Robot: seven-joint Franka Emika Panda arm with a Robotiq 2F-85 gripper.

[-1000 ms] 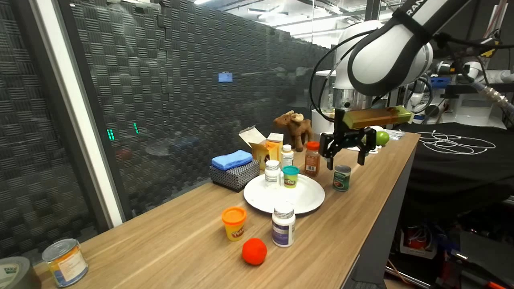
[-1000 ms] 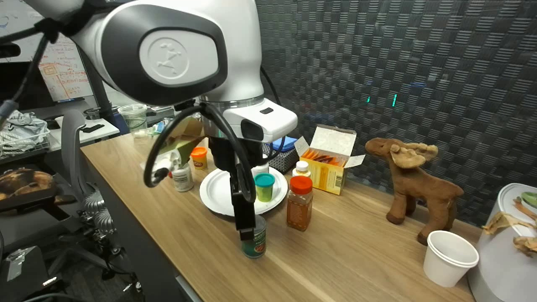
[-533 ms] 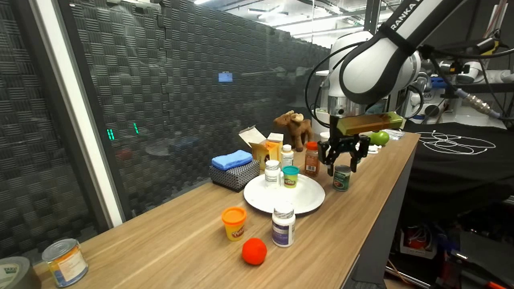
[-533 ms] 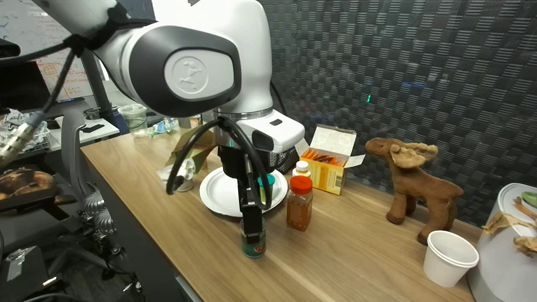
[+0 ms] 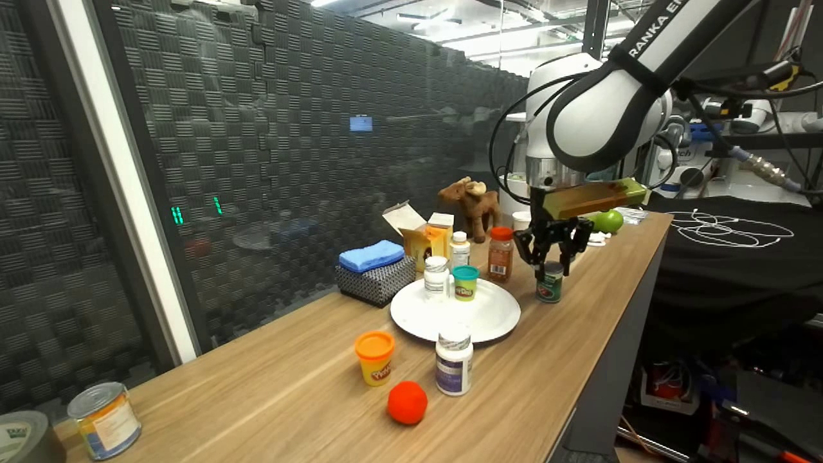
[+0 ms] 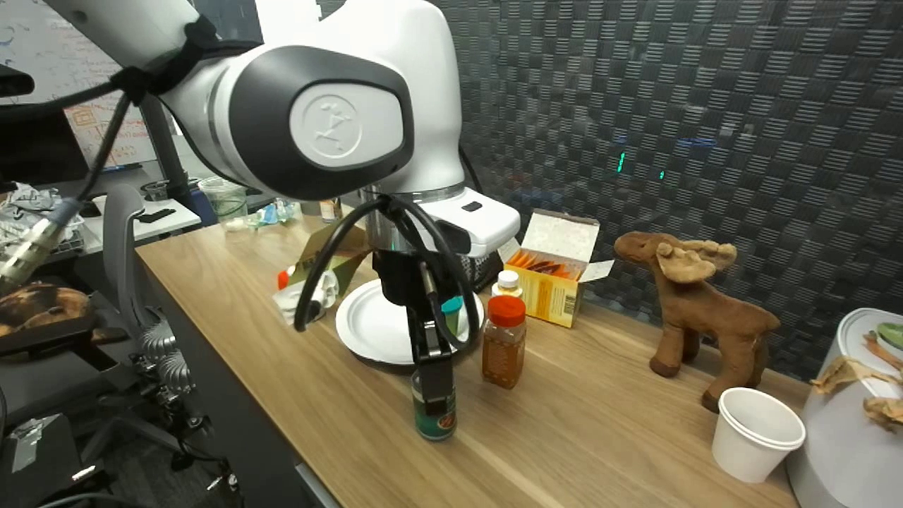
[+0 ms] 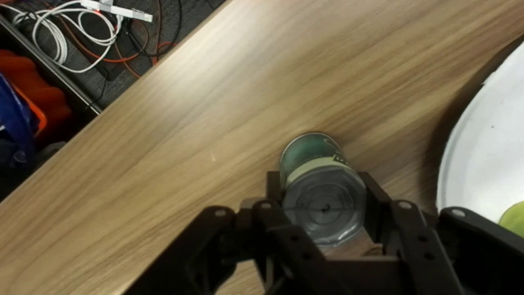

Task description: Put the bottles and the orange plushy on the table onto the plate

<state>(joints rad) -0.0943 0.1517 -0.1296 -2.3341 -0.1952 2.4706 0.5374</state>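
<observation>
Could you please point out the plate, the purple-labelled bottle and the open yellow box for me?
Plate [image 5: 487,315]: in an exterior view, on its bare white surface.
Purple-labelled bottle [image 5: 454,368]: in an exterior view, on its label.
Open yellow box [image 6: 544,298]: in an exterior view, on the side facing the camera.

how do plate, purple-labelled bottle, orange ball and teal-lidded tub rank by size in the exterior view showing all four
As they look, largest first:
1. plate
2. purple-labelled bottle
3. orange ball and teal-lidded tub, unranked: the ball looks larger but lies nearer in this view.
</observation>
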